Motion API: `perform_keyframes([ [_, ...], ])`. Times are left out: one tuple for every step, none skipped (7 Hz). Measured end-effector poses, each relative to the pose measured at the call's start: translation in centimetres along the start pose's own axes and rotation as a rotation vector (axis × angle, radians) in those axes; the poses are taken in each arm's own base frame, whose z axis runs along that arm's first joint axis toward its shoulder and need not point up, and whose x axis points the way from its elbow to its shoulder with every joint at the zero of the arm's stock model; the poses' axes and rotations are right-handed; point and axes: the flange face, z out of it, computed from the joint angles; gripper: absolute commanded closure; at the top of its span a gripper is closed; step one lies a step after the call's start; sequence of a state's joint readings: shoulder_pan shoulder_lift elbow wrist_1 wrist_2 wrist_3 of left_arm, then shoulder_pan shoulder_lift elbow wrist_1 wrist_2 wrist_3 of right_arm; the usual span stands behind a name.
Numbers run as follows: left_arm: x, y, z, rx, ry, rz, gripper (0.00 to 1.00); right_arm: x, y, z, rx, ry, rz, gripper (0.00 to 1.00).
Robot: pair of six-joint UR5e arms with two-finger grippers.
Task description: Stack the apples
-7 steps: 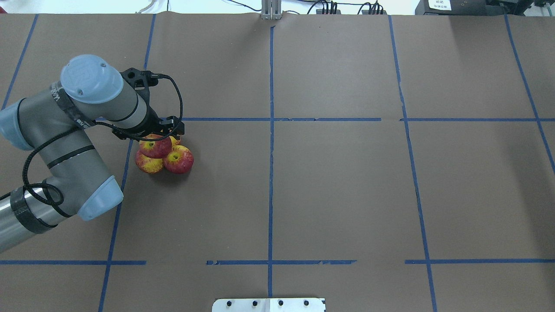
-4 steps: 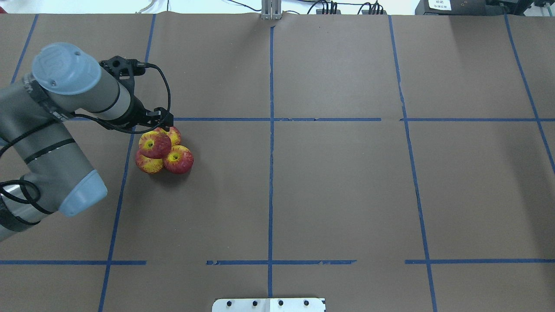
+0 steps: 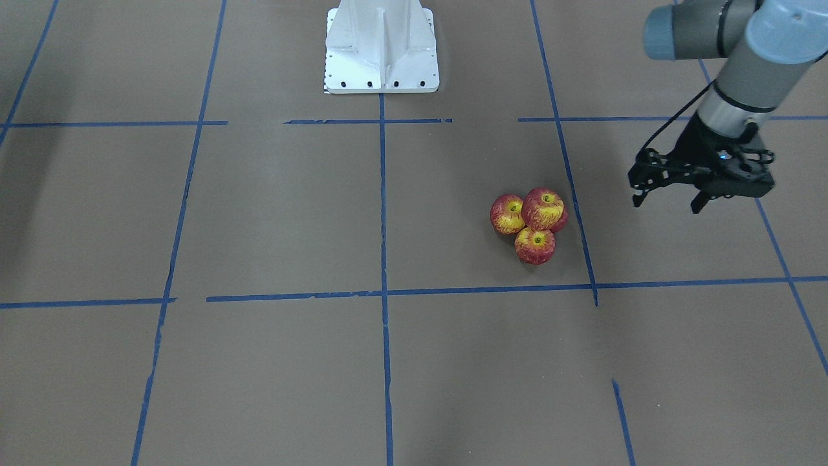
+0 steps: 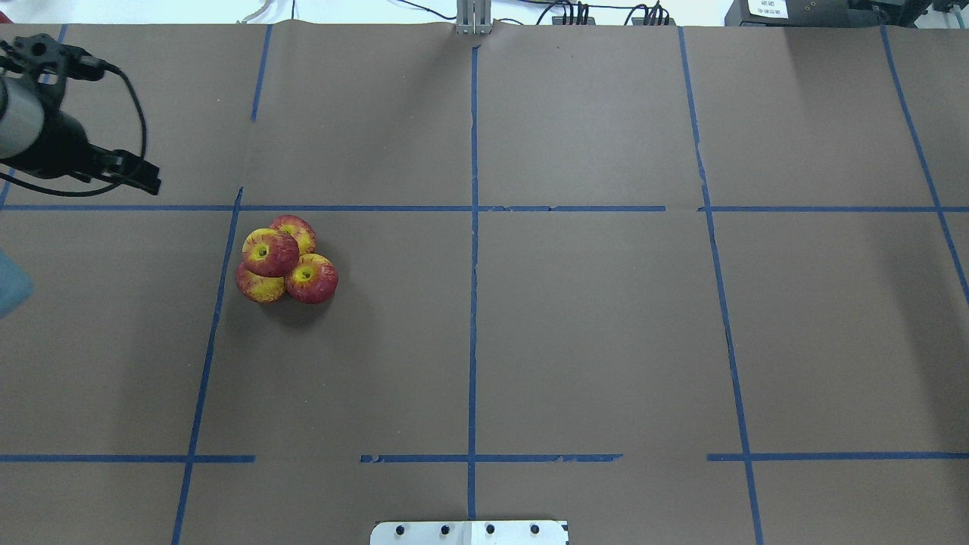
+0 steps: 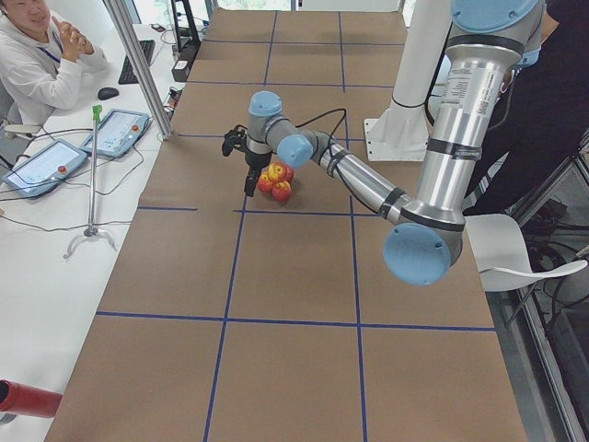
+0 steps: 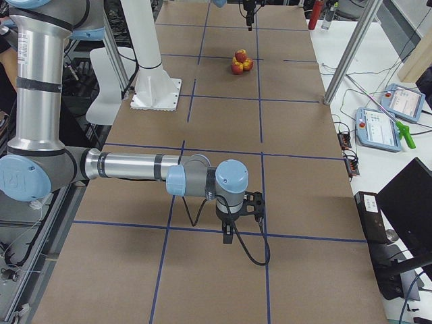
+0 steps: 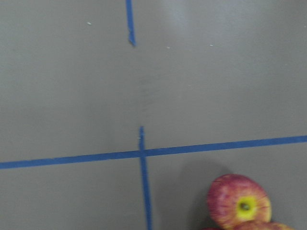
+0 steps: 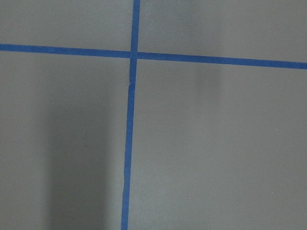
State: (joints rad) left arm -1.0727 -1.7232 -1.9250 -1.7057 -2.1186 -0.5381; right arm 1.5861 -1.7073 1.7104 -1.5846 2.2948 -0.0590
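Observation:
Four red-and-yellow apples form a pile left of the table's middle. One apple (image 4: pixel 270 252) rests on top of three others (image 4: pixel 312 278) that touch each other. In the front view the top apple (image 3: pixel 544 209) hides one of the lower ones. My left gripper (image 3: pixel 666 203) is open and empty. It hangs above the table, well apart from the pile, at the overhead view's left edge (image 4: pixel 140 175). The left wrist view shows one apple (image 7: pixel 239 201) at its bottom right. My right gripper (image 6: pixel 229 235) shows only in the exterior right view, low over bare table far from the apples, and I cannot tell whether it is open or shut.
Brown paper with blue tape lines (image 4: pixel 473 303) covers the table. The white robot base plate (image 3: pixel 381 58) stands at the table's robot-side edge. An operator (image 5: pixel 37 55), tablets and a metal pole (image 5: pixel 138 69) are beside the table's far side.
My left gripper has pulled away from just over the top apple, to the overhead view's left and back. The top apple stays on the pile. The apples have not shifted.

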Motion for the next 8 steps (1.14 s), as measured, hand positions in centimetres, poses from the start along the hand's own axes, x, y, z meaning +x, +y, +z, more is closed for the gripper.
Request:
perform_keyframes([
  [-6.5,1.7,-1.3,-0.021,-0.002,0.06,0.0,0.0,0.0,0.0,0.0,0.0,0.0,0.0],
  [-13.0,3.9,-2.1,-0.047,0.0,0.086,0.0,0.0,0.0,0.0,0.0,0.0,0.0,0.0],
  [-18.3,6.3,-2.1,-0.079,0.029,0.083,0.0,0.0,0.0,0.0,0.0,0.0,0.0,0.0],
  [-22.2,9.0,-1.7,-0.109,0.071,0.082,0.0,0.0,0.0,0.0,0.0,0.0,0.0,0.0],
  [-24.6,11.4,-1.5,-0.125,0.096,0.076,0.0,0.0,0.0,0.0,0.0,0.0,0.0,0.0],
  [-26.4,13.3,-1.4,-0.133,0.098,0.062,0.0,0.0,0.0,0.0,0.0,0.0,0.0,0.0],
  [-27.6,14.8,-1.1,-0.145,0.089,0.047,0.0,0.0,0.0,0.0,0.0,0.0,0.0,0.0],
  [-28.3,15.6,-0.8,-0.154,0.079,0.026,0.0,0.0,0.0,0.0,0.0,0.0,0.0,0.0],
])
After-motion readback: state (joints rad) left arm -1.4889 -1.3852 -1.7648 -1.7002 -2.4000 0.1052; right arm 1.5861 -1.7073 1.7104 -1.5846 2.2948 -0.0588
